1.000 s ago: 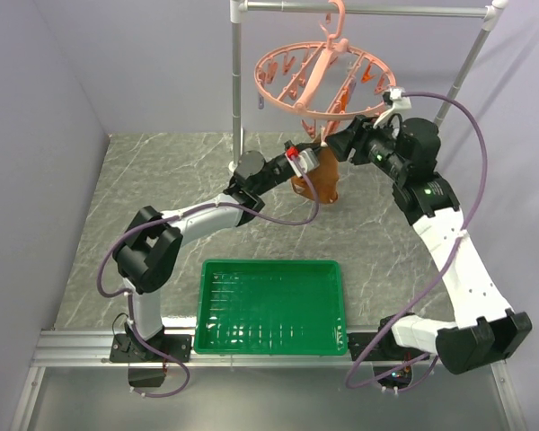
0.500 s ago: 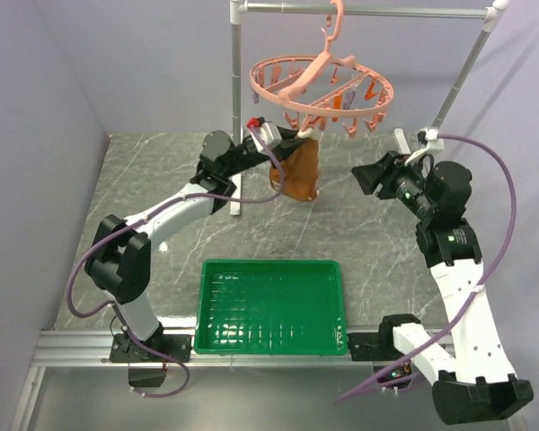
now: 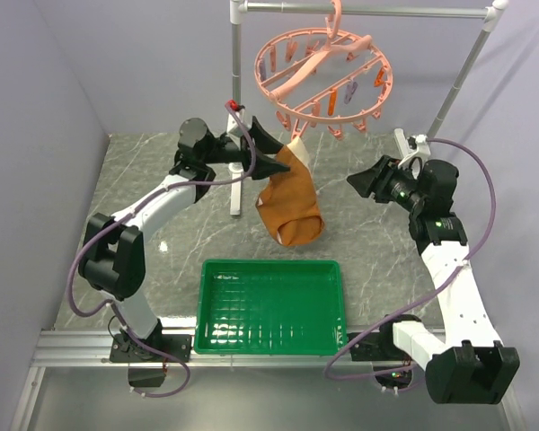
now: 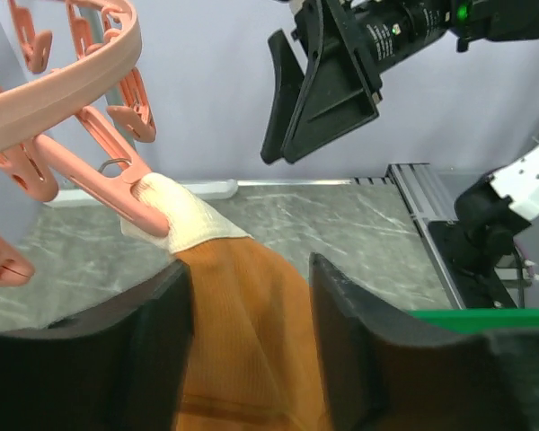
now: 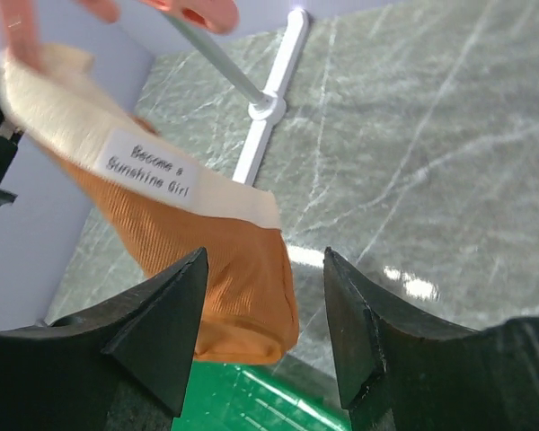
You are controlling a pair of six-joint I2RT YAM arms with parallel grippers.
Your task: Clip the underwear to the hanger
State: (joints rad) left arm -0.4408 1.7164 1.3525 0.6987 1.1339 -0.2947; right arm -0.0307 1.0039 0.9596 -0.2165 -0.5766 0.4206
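Note:
The pink ring hanger (image 3: 323, 76) hangs from the rack bar. One of its pink clothespins (image 4: 130, 193) bites the cream waistband (image 4: 187, 223) of the rust-orange underwear (image 3: 288, 205), which dangles below it over the table. My left gripper (image 3: 271, 154) is open just left of the fabric. In the left wrist view the underwear (image 4: 242, 332) shows between the spread fingers (image 4: 377, 359). My right gripper (image 3: 363, 180) is open too, off to the right and apart from the cloth. In the right wrist view the underwear (image 5: 198, 260) shows a printed label.
A green tray (image 3: 269, 305) lies on the marble table below the underwear, also seen as the tray (image 5: 242, 400) in the right wrist view. The grey rack's left post (image 3: 236, 108) stands right behind my left gripper, and its angled right post (image 3: 458, 81) rises behind the right arm.
My left gripper has opened, let go of the underwear and drawn back left. The underwear now hangs from the clothespin and has swung lower. The right arm has moved right, away from the hanger.

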